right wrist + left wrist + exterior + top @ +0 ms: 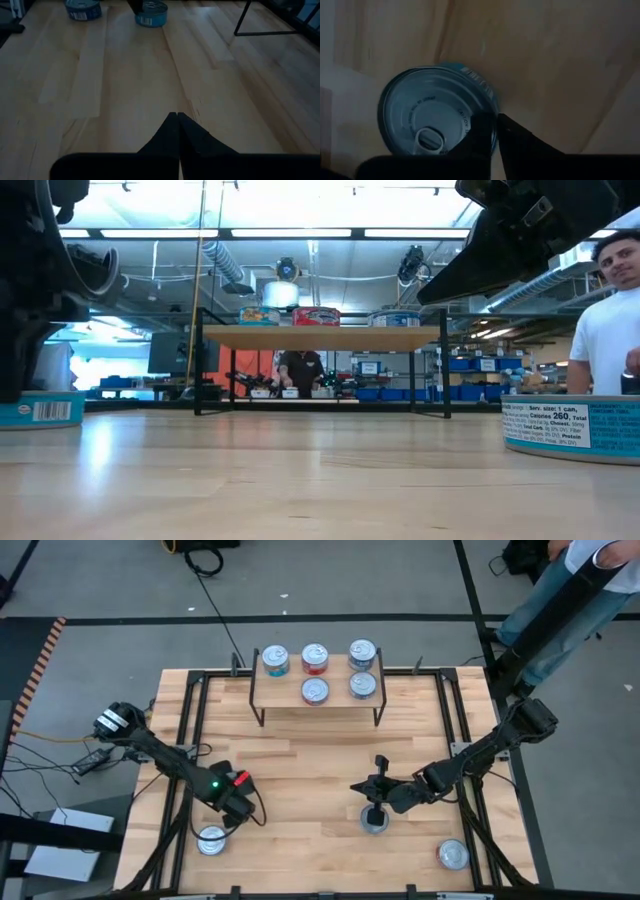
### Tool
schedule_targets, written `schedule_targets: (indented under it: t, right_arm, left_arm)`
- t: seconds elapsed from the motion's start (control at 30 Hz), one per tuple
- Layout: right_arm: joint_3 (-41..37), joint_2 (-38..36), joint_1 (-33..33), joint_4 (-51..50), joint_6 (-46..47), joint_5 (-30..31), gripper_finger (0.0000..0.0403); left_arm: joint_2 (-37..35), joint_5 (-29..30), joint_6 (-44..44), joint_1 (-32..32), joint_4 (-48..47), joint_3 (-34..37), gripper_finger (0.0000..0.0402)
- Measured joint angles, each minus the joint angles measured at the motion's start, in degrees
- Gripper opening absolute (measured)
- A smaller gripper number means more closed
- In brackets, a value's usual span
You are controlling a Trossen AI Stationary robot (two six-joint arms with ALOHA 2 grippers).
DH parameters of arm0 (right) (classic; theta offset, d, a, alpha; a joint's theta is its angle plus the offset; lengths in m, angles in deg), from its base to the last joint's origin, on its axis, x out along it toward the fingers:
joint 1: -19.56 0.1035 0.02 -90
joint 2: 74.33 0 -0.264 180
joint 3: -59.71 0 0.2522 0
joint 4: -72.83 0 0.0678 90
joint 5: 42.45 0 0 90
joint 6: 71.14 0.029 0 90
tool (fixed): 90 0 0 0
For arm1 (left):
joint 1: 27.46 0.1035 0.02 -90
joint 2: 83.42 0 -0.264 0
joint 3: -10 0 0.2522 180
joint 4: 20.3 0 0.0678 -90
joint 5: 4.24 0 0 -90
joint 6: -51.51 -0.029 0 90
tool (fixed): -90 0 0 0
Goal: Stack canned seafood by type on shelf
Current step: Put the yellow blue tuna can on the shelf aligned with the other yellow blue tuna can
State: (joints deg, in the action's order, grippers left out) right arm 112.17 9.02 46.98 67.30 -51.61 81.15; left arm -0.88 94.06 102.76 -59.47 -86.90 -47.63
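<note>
A teal can [437,112] with a silver pull-tab lid stands on the wooden table at the near left. My left gripper [496,120] points down on it, closing on its rim. In the high view the left gripper [235,808] hides this can. It shows far off as the teal can [151,14] in the right wrist view. A second can [211,838] lies beside it, nearer the front edge. The shelf [315,708] at the far middle carries several cans on its top. My right gripper [178,117] hangs shut over a silver can near the table's middle. My left gripper is closing on the teal can's rim [492,107] at one side. One finger [480,131] lies over the lid and the other finger [520,139] outside the wall. The fingers come from above, pointing down. The can's base rests on the table.
One can [374,819] sits under the right arm's wrist, another can [453,855] at the near right corner. A broad stretch of bare wood lies between the arms and the shelf legs [262,722]. A person [575,590] stands beyond the far right corner.
</note>
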Motion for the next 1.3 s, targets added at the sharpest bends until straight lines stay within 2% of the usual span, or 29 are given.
schedule_targets:
  t: [0.13, 0.43, 0.63, 0.83, 1.1, 1.3]
  right_arm:
    - [0.0, 0.0, 0.0, 0.2, 0.0, 0.0, 0.0002]
    - [0.0, 0.0, 0.0, 0.7, -0.2, 0.0, 0.0002]
    - [0.0, 0.0, 0.0, 0.8, -0.1, -0.2, 0.0002]
    - [0.0, 0.0, 0.0, 1.2, 1.3, -0.2, 0.0002]
    - [0.0, 0.0, 0.0, 1.2, 2.4, -0.2, 0.0003]
    - [0.0, 0.0, 0.0, 1.2, 2.5, -0.2, 0.0003]
  left_arm:
    - [0.1, 0.5, -2.9, 0.0, 0.9, -1.1, 0.0005]
    - [0.2, 1.5, -12.4, 0.0, 5.2, -7.6, 0.0002]
    - [0.2, 1.7, -19.4, 0.1, 12.8, -10.1, 0.0001]
    - [0.2, -4.7, -24.7, 1.3, 23.1, -10.6, 0.0001]
    - [0.2, -8.8, -31.4, 4.0, 31.0, -10.5, 0.0]
    - [0.1, -15.0, -36.3, 8.2, 43.3, -6.3, 0.0]
